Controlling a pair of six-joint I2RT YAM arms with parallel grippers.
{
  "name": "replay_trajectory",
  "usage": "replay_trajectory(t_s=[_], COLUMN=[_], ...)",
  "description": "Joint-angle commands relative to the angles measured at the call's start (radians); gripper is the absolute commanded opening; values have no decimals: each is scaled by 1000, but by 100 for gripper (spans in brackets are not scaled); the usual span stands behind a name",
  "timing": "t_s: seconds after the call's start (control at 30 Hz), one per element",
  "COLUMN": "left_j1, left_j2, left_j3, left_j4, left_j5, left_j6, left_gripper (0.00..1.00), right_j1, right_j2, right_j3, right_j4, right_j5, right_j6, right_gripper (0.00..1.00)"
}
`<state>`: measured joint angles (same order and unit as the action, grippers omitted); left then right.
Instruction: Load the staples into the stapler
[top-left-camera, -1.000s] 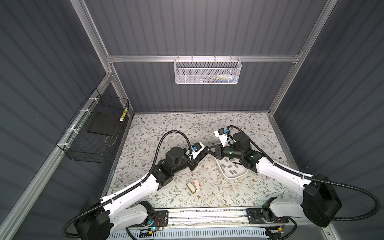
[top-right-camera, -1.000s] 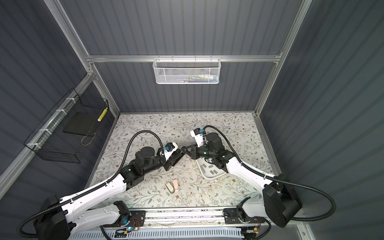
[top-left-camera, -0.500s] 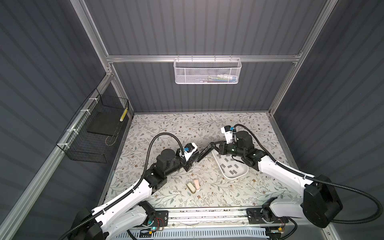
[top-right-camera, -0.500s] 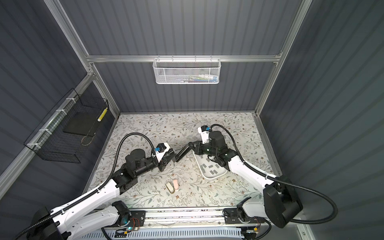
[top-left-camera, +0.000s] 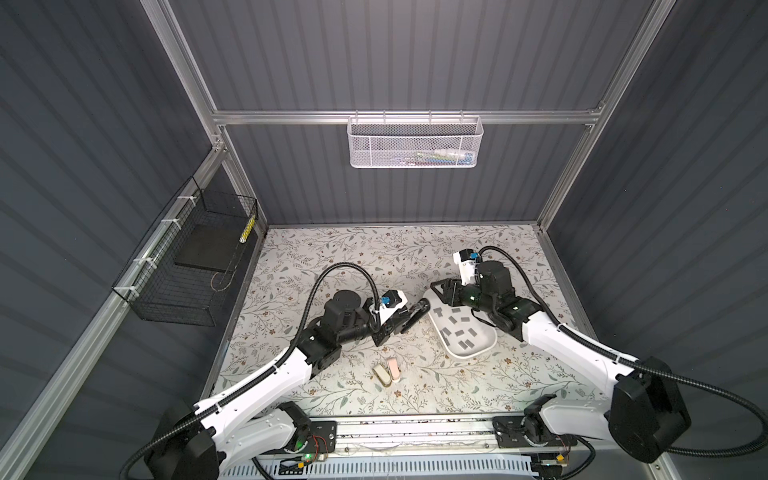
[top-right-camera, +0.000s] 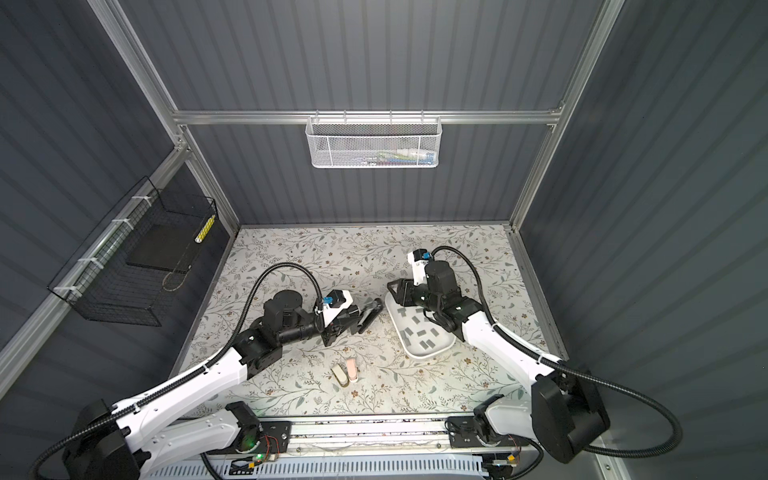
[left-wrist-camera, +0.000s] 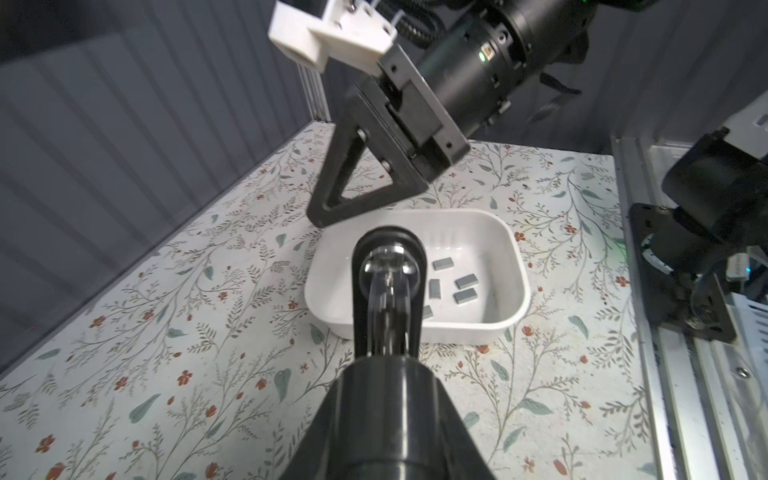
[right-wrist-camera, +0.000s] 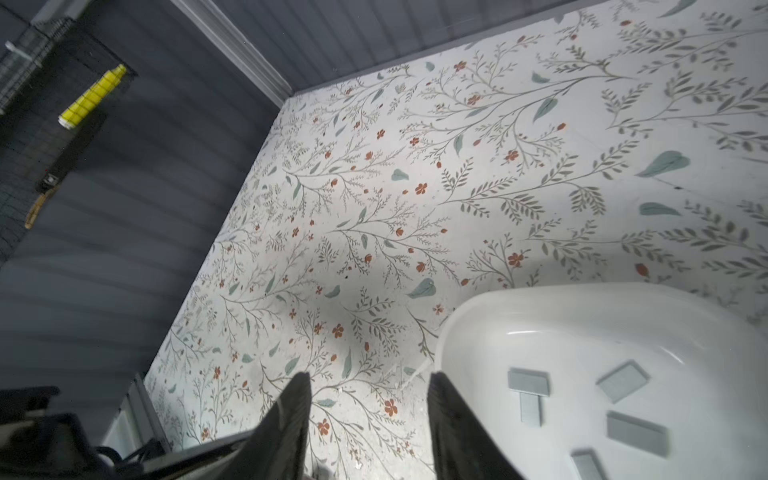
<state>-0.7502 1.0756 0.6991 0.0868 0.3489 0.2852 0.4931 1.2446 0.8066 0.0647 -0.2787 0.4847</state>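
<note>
Floral tabletop (top-left-camera: 332, 249) | grey ribbed walls (top-left-camera: 395, 62) | staples (top-left-camera: 464, 319) in white tray (top-left-camera: 482, 338) | basket (top-left-camera: 413, 145) contents unclear

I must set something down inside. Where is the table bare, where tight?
Bare: the far strip of the floral table along the back wall, and the near-right patch between white tray and front rail. Crowded: the middle, where the left gripper holding the black stapler and the open right gripper hang by the tray's far corner; two pastel items lie near-centre.
</note>
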Motion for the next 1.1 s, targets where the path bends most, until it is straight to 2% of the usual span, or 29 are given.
replay_trajectory(t_s=[0.0, 0.07, 0.13, 0.2, 0.27, 0.33, 0.47, 0.6, 0.77, 0.87, 0.93, 1.07], left_j1=[-4, -4, -4, -3, -5, -5, -6, -5, -5, -6, -6, -6], left_j2=[20, 32, 41, 49, 58, 73, 90, 100, 130, 146, 132, 95], left_j3=[83, 86, 92, 104, 115, 128, 126, 106, 137, 148, 127, 105], left_j4=[-14, -17, -29, -41, -62, -87, -102, -122, -189, -208, -184, -165], left_j5=[88, 85, 88, 101, 115, 122, 104, 141, 108, 162, 185, 152], left_j6=[53, 61, 66, 71, 86, 109, 163, 272, 297, 329, 335, 336], left_gripper=[0, 0, 0, 0, 0, 0, 0, 0, 0, 0, 0, 0], right_j1=[1, 1, 2, 2, 3, 3, 5, 12, 50, 62, 64, 66], right_j2=[-75, -108, -164, -218, -284, -360, -443, -437, -353, -291, -261, -230], right_j3=[-20, -50, -99, -162, -229, -288, -314, -262, -223, -169, -151, -145], right_j4=[16, 62, 137, 235, 299, 321, 270, 165, 115, 38, 11, -5], right_j5=[31, 43, 1, -46, -144, -278, -317, -388, -490, -534, -548, -553], right_j6=[-51, -79, -145, -211, -283, -413, -497, -552, -618, -650, -654, -669], right_gripper=[52, 49, 44, 44, 47, 49, 47, 41, 39, 33, 33, 33])
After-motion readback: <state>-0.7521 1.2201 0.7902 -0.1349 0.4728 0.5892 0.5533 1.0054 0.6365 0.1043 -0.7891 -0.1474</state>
